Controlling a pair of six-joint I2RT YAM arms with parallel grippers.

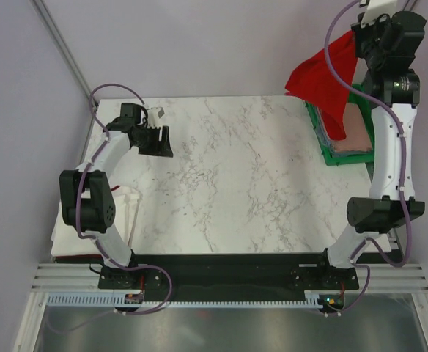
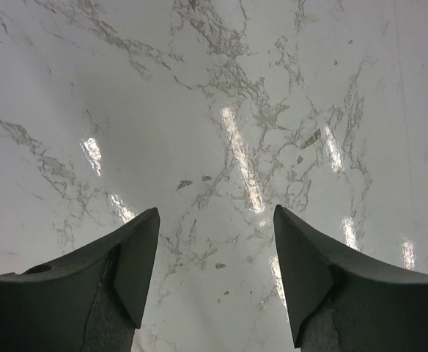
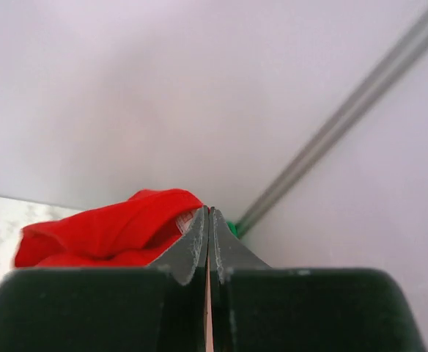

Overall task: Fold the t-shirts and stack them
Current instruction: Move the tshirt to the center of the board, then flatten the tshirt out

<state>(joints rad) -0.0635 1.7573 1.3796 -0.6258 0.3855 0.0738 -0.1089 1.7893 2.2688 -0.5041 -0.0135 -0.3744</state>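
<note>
Marble desk (image 1: pixel 236 176): right gripper (image 3: pixel 209 213) pinches limp, bright red t-shirt (image 1: pixel 324 84) dangling below it; left gripper (image 2: pixel 215 213), wide, should catch a free corner.

White marble-pattern desk (image 1: pixel 236 183) is seen, with glare streaks across it. Green tray (image 1: pixel 322 147) is set at its far right edge. Grey wall (image 1: pixel 199 44) and metal strut (image 1: pixel 60 44) are seen behind.

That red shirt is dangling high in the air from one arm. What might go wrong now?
1. The right hand seems to pinch only a small bit of the red t-shirt, so the cloth may slip free.
2. Its hanging end sits over the green tray and might snag on the rim.
</note>
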